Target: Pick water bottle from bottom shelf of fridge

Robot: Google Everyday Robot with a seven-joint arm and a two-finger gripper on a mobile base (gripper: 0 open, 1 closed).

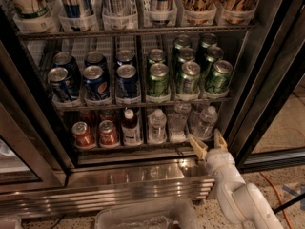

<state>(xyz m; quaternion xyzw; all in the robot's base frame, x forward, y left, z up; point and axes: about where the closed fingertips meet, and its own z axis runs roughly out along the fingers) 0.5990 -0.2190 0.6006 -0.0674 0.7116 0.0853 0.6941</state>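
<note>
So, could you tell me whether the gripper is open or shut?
Open: the gripper, in front of the bottom shelf, has its tan fingers spread with nothing between.

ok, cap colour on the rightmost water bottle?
White, in the camera view; gripper open just below that water bottle.
</note>
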